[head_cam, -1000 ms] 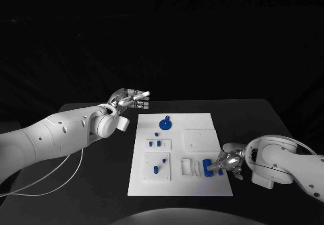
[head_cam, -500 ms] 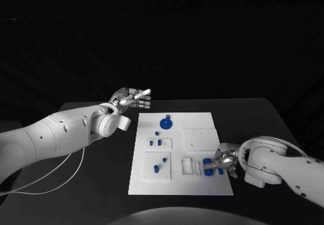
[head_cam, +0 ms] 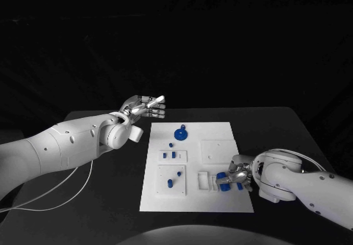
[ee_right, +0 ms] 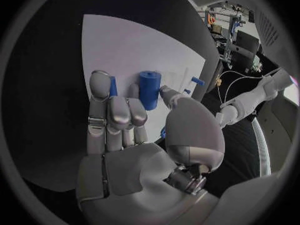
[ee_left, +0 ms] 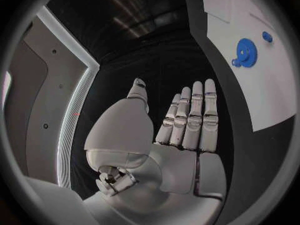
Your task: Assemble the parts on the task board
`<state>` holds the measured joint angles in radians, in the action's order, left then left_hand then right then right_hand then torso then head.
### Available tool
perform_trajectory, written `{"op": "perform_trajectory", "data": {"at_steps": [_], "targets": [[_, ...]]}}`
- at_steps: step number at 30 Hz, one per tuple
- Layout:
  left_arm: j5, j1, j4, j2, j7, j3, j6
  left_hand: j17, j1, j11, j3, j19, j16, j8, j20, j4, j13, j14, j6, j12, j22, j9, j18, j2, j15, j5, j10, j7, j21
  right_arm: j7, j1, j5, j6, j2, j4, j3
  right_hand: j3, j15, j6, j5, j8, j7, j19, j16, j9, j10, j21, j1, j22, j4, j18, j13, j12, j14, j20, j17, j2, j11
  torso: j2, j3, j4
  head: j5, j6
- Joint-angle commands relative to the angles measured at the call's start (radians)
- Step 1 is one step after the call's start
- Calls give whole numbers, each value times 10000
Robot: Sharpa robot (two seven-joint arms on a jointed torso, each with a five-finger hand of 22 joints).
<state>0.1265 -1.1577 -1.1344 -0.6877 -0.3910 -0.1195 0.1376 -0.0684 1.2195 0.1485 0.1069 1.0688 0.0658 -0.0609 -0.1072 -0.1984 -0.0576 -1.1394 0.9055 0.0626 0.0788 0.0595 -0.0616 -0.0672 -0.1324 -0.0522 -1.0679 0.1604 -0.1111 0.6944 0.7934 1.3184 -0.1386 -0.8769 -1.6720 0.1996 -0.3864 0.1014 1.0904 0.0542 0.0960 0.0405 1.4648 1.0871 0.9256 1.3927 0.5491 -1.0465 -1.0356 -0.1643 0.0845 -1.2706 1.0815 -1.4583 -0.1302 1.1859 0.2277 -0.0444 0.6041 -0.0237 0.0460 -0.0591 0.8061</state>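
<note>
the white task board point(head_cam: 195, 201) lies in the middle of the black bench point(head_cam: 88, 204). small blue pegs point(head_cam: 175, 180) stand on the white plates at its left, and a blue gear point(head_cam: 180, 135) lies near its far end. the right hand point(head_cam: 236, 176) rests low over the board's near right corner, its fingers point(ee_right: 112, 112) around a blue cylinder point(ee_right: 149, 89), though a firm grip cannot be told. the left hand point(head_cam: 145, 107) hovers off the board's far left corner, fingers straight and close together, holding nothing.
</note>
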Motion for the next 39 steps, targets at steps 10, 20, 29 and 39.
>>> {"op": "perform_trajectory", "data": {"at_steps": [10, 20, 29, 39], "targets": [[-95, 2, -54, 0, -16, 6, -293, -8, 35, 24, 22, 22, -35, 25, -74, -37, -15, 77, -61, -13, -1, -9, -143, -22, 1, 43, 85, 18, 55, 255, -218, 632, -205, 180, 125, -361, -248, -27, 125, -26, -328, -50, 414, -50, -1579, -57, 201, -1156, -148, 1140, -92, 12, -67, -54, 71, 44, -305, -36, -2, -2, 11, -26, 22], [-95, 2, -59, -27, 30, 6, -315, -11, 17, 24, 41, 31, -34, 26, -77, -14, -16, 70, -91, -12, 5, -11, -150, 12, 1, 43, 88, 28, 60, 234, -203, 153, 437, 35, 23, -371, -763, 3, 288, 3034, -323, -89, 415, -55, -1959, -106, 231, -959, -250, 2413, -82, 21, -37, -56, 61, 13, -869, -90, -4, -7, 13, -44, 20], [-91, 2, -32, -35, 51, 5, -346, -11, -22, 25, 71, 34, -34, 27, -81, 33, -16, 72, -109, -11, 11, -12, -155, 47, 0, 43, 87, 32, 71, 231, 297, -1340, 1274, -160, -171, -283, -779, 22, 331, 4347, -323, -74, 418, -35, -2022, -110, 248, -359, -363, 3166, -75, 50, -29, -45, 46, -21, -1142, -112, -1, -7, 21, -27, 4], [-81, 2, -9, -33, 171, 5, -535, -22, -82, 38, 11, 28, -36, 29, -98, -37, -17, 91, -158, -9, 18, -14, -173, -76, -12, 37, 120, 39, 71, 298, 664, -2453, 1672, -250, -502, -145, -609, 33, 408, 3890, -324, -123, 432, -35, -2393, -69, 225, -325, -387, 2905, -92, 92, -41, -43, 33, -64, -1114, -124, -3, 2, 14, -28, 20]]}}
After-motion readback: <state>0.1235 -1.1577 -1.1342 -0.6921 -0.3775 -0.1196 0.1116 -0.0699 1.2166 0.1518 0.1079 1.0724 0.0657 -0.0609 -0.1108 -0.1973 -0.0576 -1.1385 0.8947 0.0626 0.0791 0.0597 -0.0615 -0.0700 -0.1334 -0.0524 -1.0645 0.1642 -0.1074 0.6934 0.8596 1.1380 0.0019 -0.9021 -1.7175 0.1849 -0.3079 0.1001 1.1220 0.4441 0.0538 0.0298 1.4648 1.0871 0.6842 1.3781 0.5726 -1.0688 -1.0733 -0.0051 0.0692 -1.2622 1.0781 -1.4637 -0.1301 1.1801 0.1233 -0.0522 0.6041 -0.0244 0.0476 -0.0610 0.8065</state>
